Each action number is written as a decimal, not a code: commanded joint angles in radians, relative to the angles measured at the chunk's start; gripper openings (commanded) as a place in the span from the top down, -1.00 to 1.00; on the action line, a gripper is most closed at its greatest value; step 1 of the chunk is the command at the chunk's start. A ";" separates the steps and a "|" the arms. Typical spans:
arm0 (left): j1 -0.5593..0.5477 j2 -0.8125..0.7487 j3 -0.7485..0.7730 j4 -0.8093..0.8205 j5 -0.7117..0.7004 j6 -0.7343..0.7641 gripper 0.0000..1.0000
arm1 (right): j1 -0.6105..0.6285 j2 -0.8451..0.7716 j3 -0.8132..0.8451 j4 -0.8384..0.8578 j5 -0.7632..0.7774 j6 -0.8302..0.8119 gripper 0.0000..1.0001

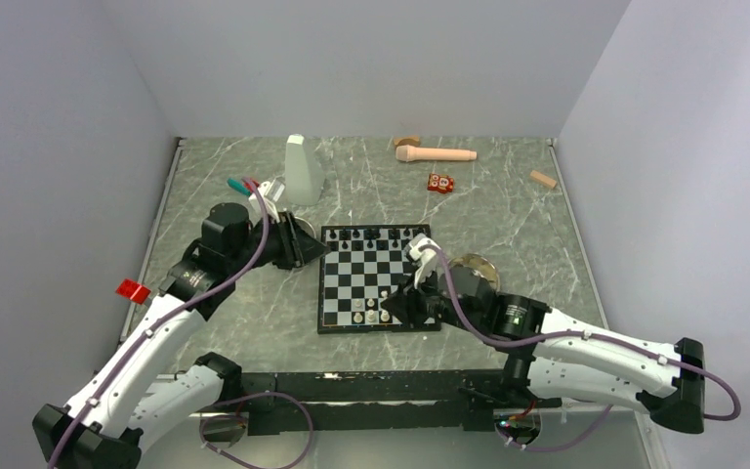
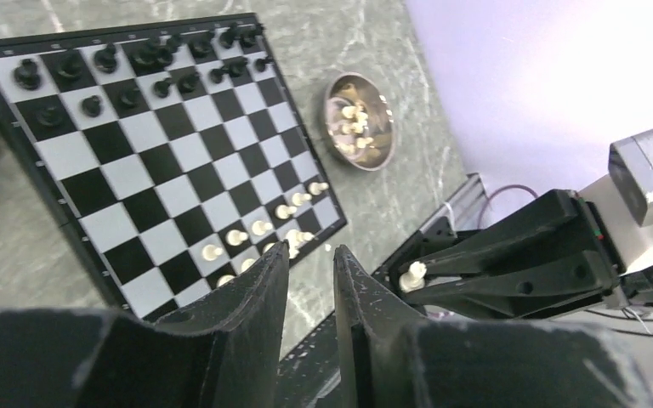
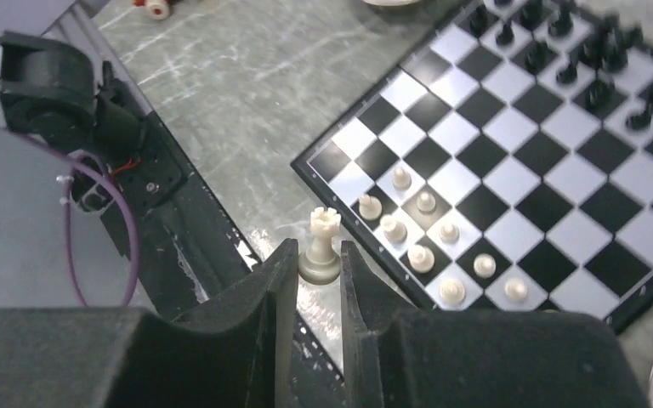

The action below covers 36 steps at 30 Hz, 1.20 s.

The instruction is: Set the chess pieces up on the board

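Cream plastic showed between the fingers of the right gripper (image 3: 316,252): they pinched a white rook (image 3: 321,228) low at its base and held it upright, so that it could go down on its foot without tipping. The rook hung over the board, towards the near edge. A rook belongs on a corner, and the corner squares at the left end of that edge were bare, so I judged it should go there. Other cream pieces (image 3: 425,229) stood on the two rows nearest that edge, and the black pieces (image 2: 136,64) stood along the far side.

My left gripper (image 2: 310,255) was beside the left side of the board, its fingers a narrow gap apart with nothing between them. I suppose it stood back there so as not to knock the black rows. The steel bowl (image 2: 378,102), with more cream pieces in it, lay just beside the board on the right arm's side, handy for that arm.

From above, the right arm covered part of this bowl and the right gripper covered the near right squares, so I could not count the pieces there. A shiny curved rim was cut off at the edge of the left wrist view, and I could not tell its contents. The cream pieces were too small for me to name each kind.
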<state>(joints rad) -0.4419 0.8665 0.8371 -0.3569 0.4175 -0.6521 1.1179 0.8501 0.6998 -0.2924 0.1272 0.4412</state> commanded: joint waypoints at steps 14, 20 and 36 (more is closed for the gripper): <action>-0.321 -0.013 0.066 0.029 -0.089 -0.141 0.31 | 0.178 0.042 0.018 0.345 0.088 -0.381 1.00; -0.406 0.021 0.074 0.015 -0.133 -0.130 0.30 | 0.184 0.032 0.030 0.356 0.098 -0.378 1.00; -0.453 0.074 0.140 -0.075 -0.180 -0.093 0.37 | 0.215 0.006 0.047 0.337 0.128 -0.398 1.00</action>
<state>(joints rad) -0.8856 0.9279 0.9398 -0.4240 0.2562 -0.7670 1.3212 0.8768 0.7013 0.0017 0.2310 0.0612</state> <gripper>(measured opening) 0.345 0.252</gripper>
